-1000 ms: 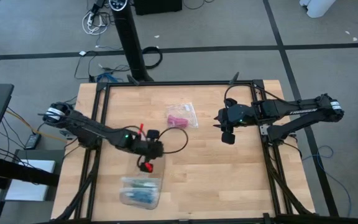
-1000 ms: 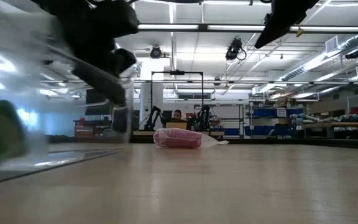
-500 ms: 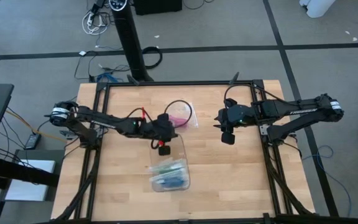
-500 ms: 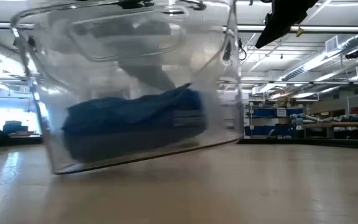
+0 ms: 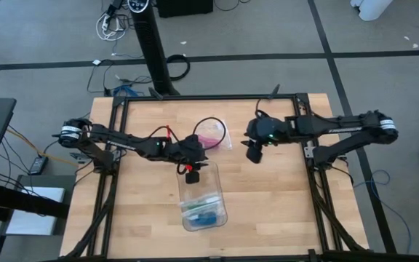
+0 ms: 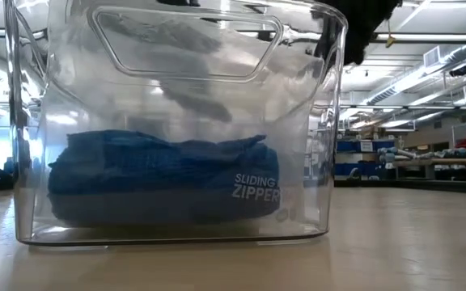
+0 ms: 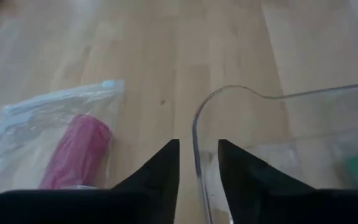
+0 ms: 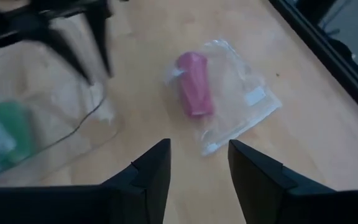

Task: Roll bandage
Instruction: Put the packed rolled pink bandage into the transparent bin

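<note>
One rolled bandage [image 8: 194, 84] in one clear bag [image 8: 238, 99], just beside released left pincer [image 7: 197, 162]; released right pincer [image 8: 197, 163] near; one clear box [image 5: 204, 196]

The bandage [image 5: 209, 139] was a small magenta-pink roll, wound up tight, lying on its side inside a clear plastic bag [image 5: 220, 129] just above the centre of the high view. In the right wrist view it [image 8: 194, 92] sat upper centre, its length running up the frame
</note>
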